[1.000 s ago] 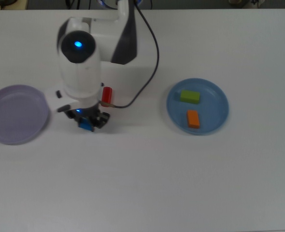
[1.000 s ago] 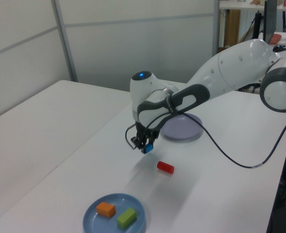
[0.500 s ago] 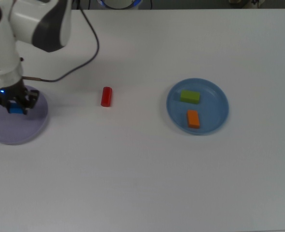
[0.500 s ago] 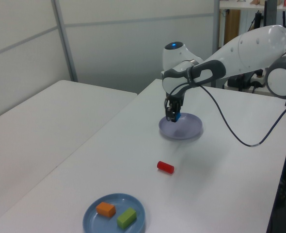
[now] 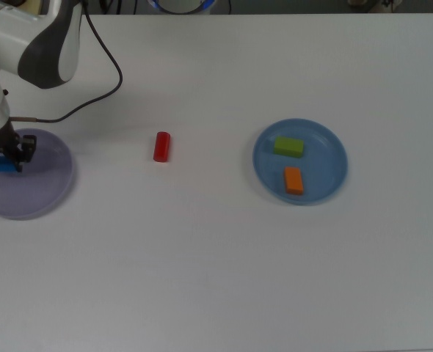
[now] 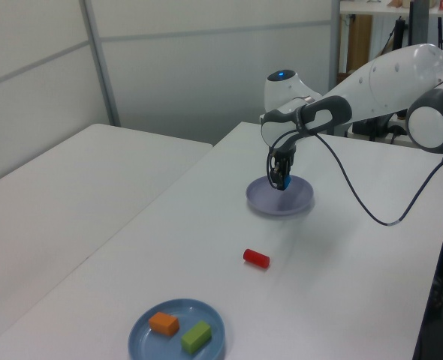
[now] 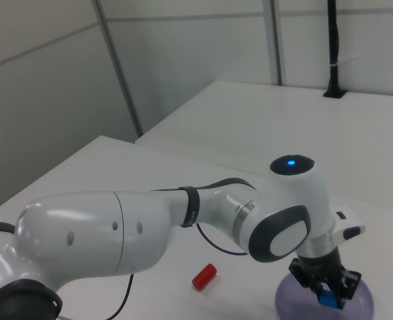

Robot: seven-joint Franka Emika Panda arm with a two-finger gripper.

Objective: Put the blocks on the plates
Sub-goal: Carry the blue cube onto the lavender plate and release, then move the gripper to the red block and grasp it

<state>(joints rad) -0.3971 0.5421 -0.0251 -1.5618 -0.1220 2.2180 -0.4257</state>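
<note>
Blue block (image 5: 7, 167) clamped between the fingers (image 5: 6, 159), over the lavender plate (image 5: 37, 187) near its edge at the top view's left; contact with the plate surface impossible to judge. Same grip seen in the right view, block (image 7: 328, 299) between dark fingers (image 7: 330, 288) above the plate (image 7: 290, 303). In the left view, fingers (image 6: 281, 178) pointing straight down over the plate (image 6: 300, 201). Red cylinder (image 5: 161, 147) lying on its side on the white worktop (image 5: 216, 279), between both plates, apart from each. Green block (image 5: 288, 147) and orange block (image 5: 293, 180) resting side by side, not touching, inside the light blue plate (image 5: 326, 143). Black cable (image 5: 110, 81) looping from the arm.
</note>
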